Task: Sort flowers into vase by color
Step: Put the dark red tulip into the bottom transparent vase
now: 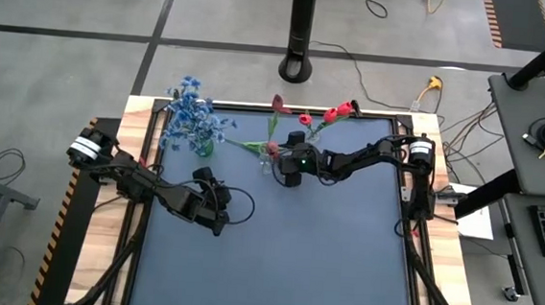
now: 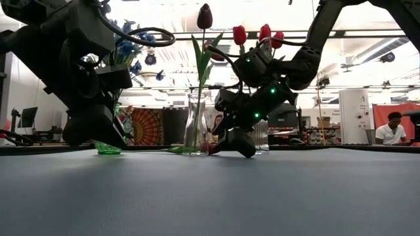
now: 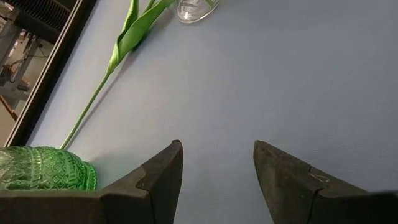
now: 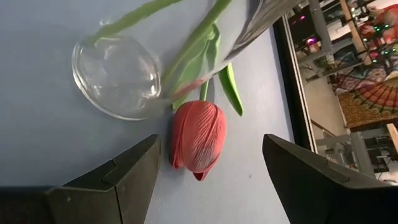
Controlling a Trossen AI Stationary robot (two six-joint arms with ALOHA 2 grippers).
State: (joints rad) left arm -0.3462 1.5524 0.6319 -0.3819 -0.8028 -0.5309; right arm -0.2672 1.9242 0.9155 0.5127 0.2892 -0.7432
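Down low, right gripper point(image 4: 208, 180) gapes astride red tulip point(image 4: 198, 138).

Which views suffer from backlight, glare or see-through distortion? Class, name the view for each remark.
Low view: bright ceiling lights behind leave both arms and the clear glass vase nearly silhouetted. Right wrist view: green stems look bent through that vase's glass, while the red tulip bud lying on the mat is sharp. Left wrist view: the green patterned glass vase glints; the blue mat is evenly lit.

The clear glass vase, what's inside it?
The clear glass vase holds one tall dark red tulip with green leaves. A red tulip lies on the mat beside its base, between the open right gripper's fingers.
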